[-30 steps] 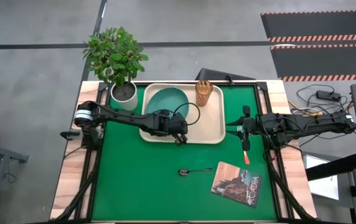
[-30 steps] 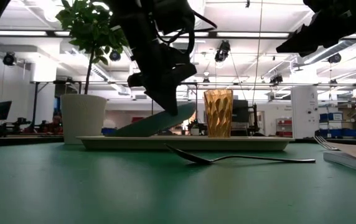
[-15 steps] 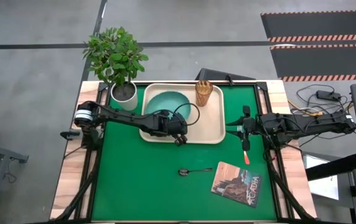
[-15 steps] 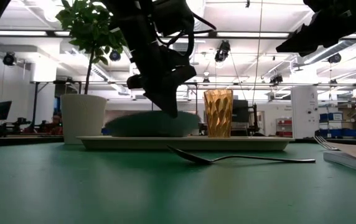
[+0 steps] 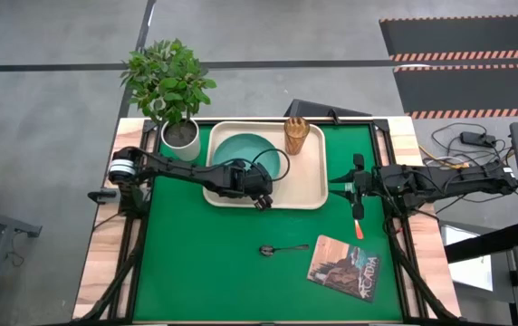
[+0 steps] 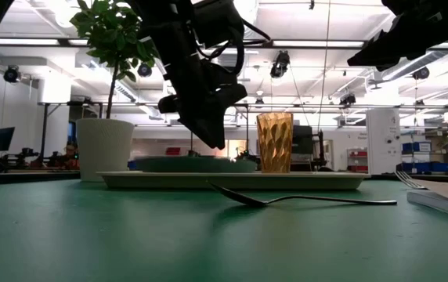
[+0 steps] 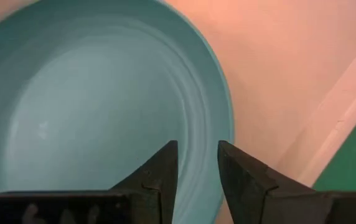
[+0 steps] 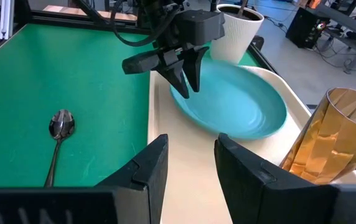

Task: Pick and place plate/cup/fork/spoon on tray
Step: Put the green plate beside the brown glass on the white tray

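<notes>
Plate [image 5: 251, 155]: lies flat in the tray's left half, teal, rim just beside the tray's left wall.
Tray [image 5: 309, 186]: cream, at the far middle of the green surface [image 5: 223, 272].
Cup [image 5: 296, 135]: amber tumbler standing upright in the tray's far right corner.
Left gripper [image 5: 261, 199]: hangs just above the plate's near edge, over the tray's front rim; its jaws are parted by a narrow gap and hold nothing.
Spoon [image 5: 282, 248]: dark, lying on the green surface in front of the tray, well apart from it.
Fork [image 5: 359, 220]: orange handle showing beneath the right gripper, near the surface's right edge.
Right gripper [image 5: 354, 188]: waits right of the tray, jaws spread and empty.
Book [image 5: 344, 269]: flat near the front right.
Plant pot [image 5: 180, 138]: white, just left of the tray.
</notes>
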